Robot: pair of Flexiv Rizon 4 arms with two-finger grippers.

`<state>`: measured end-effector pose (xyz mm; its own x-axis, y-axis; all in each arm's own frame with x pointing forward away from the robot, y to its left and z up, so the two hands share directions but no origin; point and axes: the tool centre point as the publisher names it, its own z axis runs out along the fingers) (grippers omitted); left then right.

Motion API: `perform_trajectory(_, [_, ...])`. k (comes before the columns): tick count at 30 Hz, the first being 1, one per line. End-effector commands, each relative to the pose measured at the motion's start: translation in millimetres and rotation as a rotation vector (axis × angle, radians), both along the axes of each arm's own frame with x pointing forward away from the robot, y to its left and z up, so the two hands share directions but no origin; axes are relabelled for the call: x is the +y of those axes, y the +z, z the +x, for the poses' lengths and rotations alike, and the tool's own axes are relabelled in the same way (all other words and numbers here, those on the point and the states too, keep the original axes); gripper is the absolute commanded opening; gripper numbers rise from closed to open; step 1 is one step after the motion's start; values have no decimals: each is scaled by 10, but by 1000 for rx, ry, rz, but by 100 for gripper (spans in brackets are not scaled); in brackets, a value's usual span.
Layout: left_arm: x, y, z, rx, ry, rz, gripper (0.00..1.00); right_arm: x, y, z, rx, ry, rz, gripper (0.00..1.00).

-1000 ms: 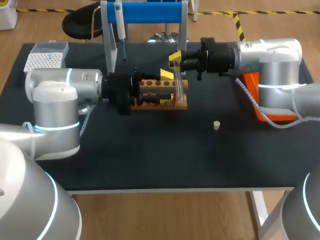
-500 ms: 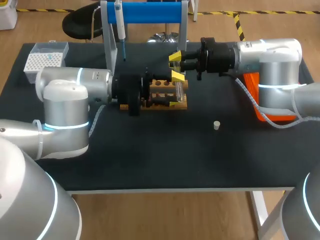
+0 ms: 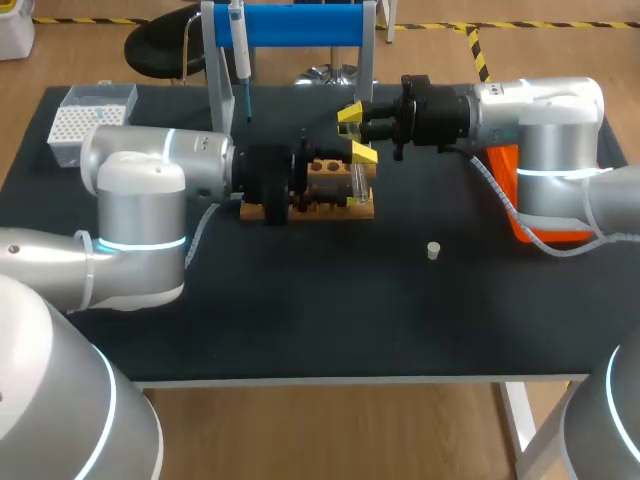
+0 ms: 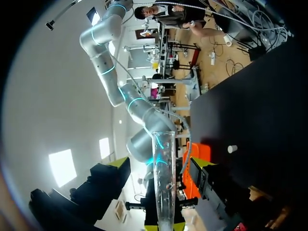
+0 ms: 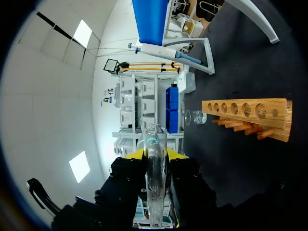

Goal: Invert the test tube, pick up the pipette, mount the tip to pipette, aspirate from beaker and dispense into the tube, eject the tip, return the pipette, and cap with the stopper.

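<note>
Right end effector (image 5: 155, 156) pinched the tube (image 5: 155, 192) between its yellow tips, holding it over the end of the rack (image 3: 335, 205) nearer the right arm. Left end effector (image 4: 161, 166) was spread, one finger on either side of the tube near its flared mouth, not touching the glass. The tube lay level. The stopper (image 3: 433, 250) lay on the counter (image 3: 300, 310), well apart from the rack. The pipette (image 3: 240, 55) hung on its stand (image 3: 300, 25).
</note>
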<state>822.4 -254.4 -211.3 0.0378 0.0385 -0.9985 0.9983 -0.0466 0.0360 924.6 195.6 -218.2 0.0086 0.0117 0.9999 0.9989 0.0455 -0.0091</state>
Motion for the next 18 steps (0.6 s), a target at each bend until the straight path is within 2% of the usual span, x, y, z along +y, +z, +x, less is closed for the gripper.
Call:
perform_trajectory(1, [-18, 11, 14, 2, -4, 10, 65, -1, 8, -4, 0, -1, -3, 0])
perform_trajectory(7, [-17, 13, 14, 7, -8, 13, 50, -1, 8, -4, 0, -1, -3, 0])
perform_trajectory(18, [-6, 12, 14, 6, -17, 9, 40, -1, 8, -4, 0, -1, -3, 0])
